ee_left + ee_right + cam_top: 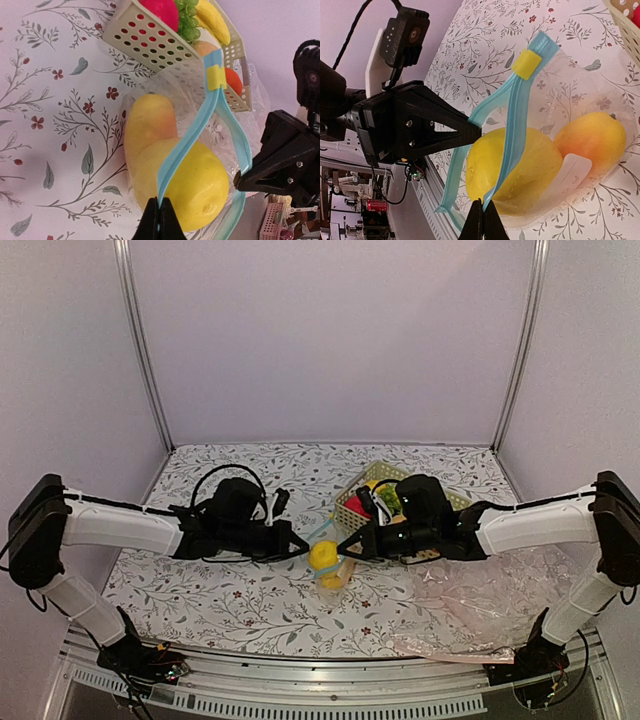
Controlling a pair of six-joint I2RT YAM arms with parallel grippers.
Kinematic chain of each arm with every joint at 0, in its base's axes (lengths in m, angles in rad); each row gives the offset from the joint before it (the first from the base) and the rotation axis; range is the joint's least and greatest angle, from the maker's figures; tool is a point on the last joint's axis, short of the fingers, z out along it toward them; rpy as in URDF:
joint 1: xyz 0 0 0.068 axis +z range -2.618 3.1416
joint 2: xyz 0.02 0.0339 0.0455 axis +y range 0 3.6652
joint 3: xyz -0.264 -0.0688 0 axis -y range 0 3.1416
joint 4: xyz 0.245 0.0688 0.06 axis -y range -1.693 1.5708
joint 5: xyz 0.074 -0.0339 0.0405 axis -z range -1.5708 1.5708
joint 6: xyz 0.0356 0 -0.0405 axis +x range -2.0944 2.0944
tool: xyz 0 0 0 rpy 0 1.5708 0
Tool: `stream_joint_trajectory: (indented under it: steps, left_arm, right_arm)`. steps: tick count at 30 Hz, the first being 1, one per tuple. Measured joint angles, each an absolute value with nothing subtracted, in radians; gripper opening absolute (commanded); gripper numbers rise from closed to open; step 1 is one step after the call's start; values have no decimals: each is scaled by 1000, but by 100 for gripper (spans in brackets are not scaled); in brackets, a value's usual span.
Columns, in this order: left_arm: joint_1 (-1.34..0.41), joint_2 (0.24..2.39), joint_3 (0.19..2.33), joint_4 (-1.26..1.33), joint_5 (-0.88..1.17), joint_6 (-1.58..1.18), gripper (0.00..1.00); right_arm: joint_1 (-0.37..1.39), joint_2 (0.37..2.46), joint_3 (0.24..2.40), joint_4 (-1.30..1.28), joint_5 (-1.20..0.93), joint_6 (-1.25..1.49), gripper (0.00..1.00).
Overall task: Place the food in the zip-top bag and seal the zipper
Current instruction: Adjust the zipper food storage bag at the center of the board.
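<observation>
The small clear zip-top bag (328,562) hangs between my two grippers near the table's middle. Both fruits are inside it: the rounded bright yellow one (200,185) (535,160) near the mouth, the longer orange-yellow one (147,125) (592,137) deeper in. The light blue zipper (187,140) (512,130) gapes open, its two strips apart, with a yellow slider (216,77) (526,64) at the far end. My left gripper (160,207) (305,545) is shut on one strip. My right gripper (483,207) (342,544) is shut on the other strip.
A cream perforated basket (352,506) (150,45) with red, green and banana-shaped fruits stands just behind the bag. A large pinkish clear plastic sheet (480,600) lies at the front right. The table has a floral cloth (230,600).
</observation>
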State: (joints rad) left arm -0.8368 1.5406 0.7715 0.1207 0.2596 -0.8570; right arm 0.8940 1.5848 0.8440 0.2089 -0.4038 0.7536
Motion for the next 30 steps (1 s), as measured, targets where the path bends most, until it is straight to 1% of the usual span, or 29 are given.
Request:
stream_joint_trajectory:
  steps: [5, 10, 22, 30]
  left_arm:
    - [-839, 1475, 786, 99, 262, -817, 0]
    - [-857, 1444, 862, 62, 262, -757, 0]
    - [-934, 1569, 978, -92, 200, -710, 0]
    - [-943, 1605, 987, -99, 173, -730, 0]
  right_arm:
    - [896, 1575, 900, 31, -295, 706, 0]
    - [896, 1543, 942, -105, -217, 654, 0]
    - [942, 1569, 1023, -200, -174, 611, 0]
    - [948, 1652, 1047, -200, -178, 620, 0]
